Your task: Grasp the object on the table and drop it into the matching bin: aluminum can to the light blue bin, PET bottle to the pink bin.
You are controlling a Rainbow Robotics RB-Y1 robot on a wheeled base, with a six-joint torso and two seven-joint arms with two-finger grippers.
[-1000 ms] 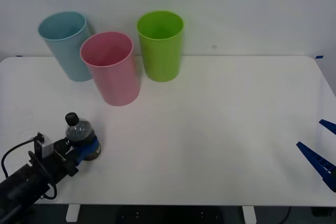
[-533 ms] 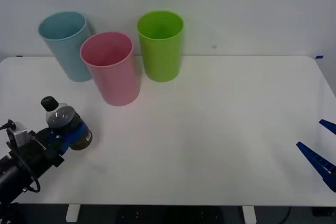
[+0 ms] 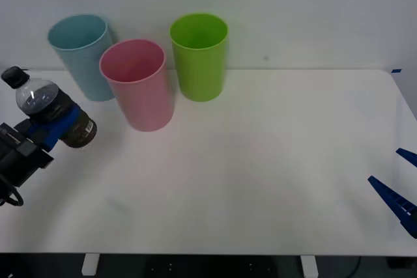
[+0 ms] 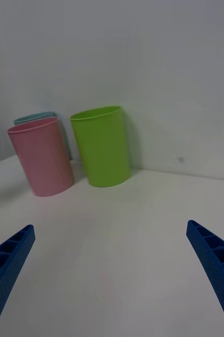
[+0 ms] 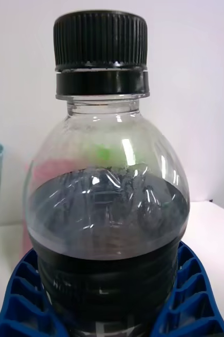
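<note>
**Bottle held above the tabletop's left edge**

At the far left of the front view, the left end effector (image 3: 57, 124) was closed around the PET bottle (image 3: 52, 114), its blue ribbed fingers (image 5: 193, 295) clasping the dark lower body on both sides. The bottle was tilted, its black screw cap (image 3: 13, 76) pointing up and to the left, and it was clear of the tabletop (image 3: 260, 174), over the left edge. In the left wrist view the bottle showed clear plastic at the shoulder, dark contents below and a dark label band between the fingers.

Just right of the bottle, near the back of the tabletop, stood the light blue bin (image 3: 81, 56). Next came the pink bin (image 3: 138, 84), set slightly forward of it and just beside it; whether the two touched could not be told. To the right of the pink bin stood a lime green bin (image 3: 200, 56), close to the wall. All three were upright with their rims open.

At the far right edge, well apart from the bins, the right end effector (image 3: 401, 180) hung near the tabletop's front right corner, its fingers (image 4: 217, 268) spread wide and holding nothing.
</note>
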